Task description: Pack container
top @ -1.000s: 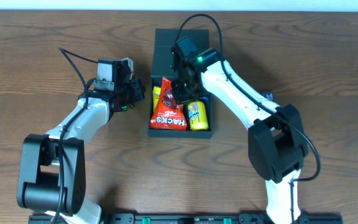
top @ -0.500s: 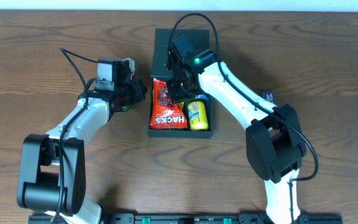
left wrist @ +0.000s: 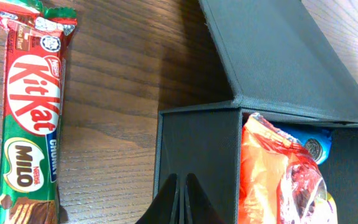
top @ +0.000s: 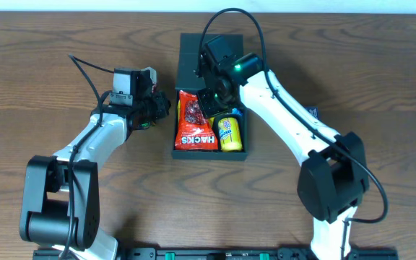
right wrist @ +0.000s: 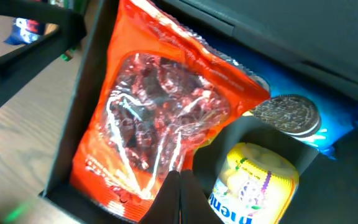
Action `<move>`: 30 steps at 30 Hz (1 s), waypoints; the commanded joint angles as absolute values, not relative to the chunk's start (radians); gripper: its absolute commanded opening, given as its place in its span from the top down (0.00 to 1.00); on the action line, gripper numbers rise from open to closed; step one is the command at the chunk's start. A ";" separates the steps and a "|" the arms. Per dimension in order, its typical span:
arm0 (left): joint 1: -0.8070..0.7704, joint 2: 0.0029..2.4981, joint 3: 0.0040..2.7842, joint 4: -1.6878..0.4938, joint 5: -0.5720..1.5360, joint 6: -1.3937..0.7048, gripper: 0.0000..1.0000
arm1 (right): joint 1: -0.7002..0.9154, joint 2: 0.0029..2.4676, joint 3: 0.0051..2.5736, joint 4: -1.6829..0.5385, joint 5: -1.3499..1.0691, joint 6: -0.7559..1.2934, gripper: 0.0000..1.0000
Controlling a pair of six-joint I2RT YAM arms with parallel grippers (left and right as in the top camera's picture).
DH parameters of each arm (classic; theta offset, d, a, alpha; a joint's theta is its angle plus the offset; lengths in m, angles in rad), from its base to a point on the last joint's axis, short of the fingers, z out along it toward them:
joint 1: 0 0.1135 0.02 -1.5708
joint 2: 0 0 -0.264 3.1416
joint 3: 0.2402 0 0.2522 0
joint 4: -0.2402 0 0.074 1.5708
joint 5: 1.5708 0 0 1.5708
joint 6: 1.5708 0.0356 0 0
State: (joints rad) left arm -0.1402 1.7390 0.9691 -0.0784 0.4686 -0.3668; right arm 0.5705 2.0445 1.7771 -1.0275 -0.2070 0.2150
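Dark teal-black matte rectangular container, lying flat near the middle of the desk, hinged flap lid swung open and back toward the far edge, snack packets inside.

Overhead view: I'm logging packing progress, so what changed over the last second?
The red Hacks bag, earlier tilted, settled flat in the container. The right gripper stayed above it while that arm's elbow swung outward. The left gripper and the yellow packet did not move.

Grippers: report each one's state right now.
Left gripper: closed, holding nothing.
Right gripper: closed at the orange snack bag; whether it grips the bag cannot be told.
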 commanded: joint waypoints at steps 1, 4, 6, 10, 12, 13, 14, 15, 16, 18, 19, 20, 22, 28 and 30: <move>-0.140 1.721 0.985 -0.078 0.479 -0.363 0.94 | 0.572 2.028 1.793 -1.020 -0.268 0.164 0.99; -0.140 1.721 0.984 -0.078 0.479 -0.363 0.94 | 0.583 2.038 1.776 -0.999 -0.270 0.159 0.98; -0.140 1.721 0.984 -0.078 0.479 -0.363 0.94 | 0.588 2.057 1.766 -0.994 -0.270 0.159 0.98; -0.140 1.721 0.984 -0.078 0.479 -0.363 0.94 | 0.595 2.121 1.757 -0.964 -0.270 0.159 0.99; -0.140 1.721 0.984 -0.078 0.479 -0.363 0.94 | 0.595 2.149 1.757 -0.959 -0.271 0.159 0.99; -0.140 1.721 0.985 -0.078 0.480 -0.363 0.94 | 0.597 2.162 1.757 -0.955 -0.275 0.159 0.99; -0.140 1.721 0.984 -0.078 0.479 -0.363 0.94 | 0.598 2.180 1.757 -0.953 -0.281 0.159 0.99; -0.140 1.721 0.984 -0.078 0.480 -0.363 0.94 | 0.598 2.195 1.757 -0.951 -0.285 0.159 0.99; -0.140 1.721 0.985 -0.078 0.480 -0.363 0.94 | 0.598 2.209 1.757 -0.949 -0.289 0.159 0.99; -0.140 1.721 0.984 -0.078 0.480 -0.363 0.94 | 0.598 2.218 1.758 -0.937 -0.289 0.159 0.99; -0.140 1.721 0.984 -0.078 0.480 -0.363 0.94 | 0.598 2.218 1.758 -0.931 -0.289 0.159 0.99; -0.140 1.721 0.984 -0.078 0.480 -0.363 0.94 | 0.598 2.218 1.759 -0.921 -0.289 0.159 0.99; -0.140 1.721 0.985 -0.078 0.480 -0.363 0.94 | 0.594 2.217 1.772 -0.916 -0.293 0.159 0.99; -0.140 1.721 0.984 -0.078 0.479 -0.363 0.94 | 0.554 2.210 1.909 -1.027 -0.296 0.127 0.99; -0.140 1.721 0.985 -0.078 0.479 -0.363 0.94 | 0.532 2.197 1.971 -1.080 -0.296 0.113 0.99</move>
State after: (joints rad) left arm -0.1402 1.7390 0.9691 -0.0780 0.4686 -0.3668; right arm 0.5716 2.2059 1.8900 -1.0554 -0.2955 0.1501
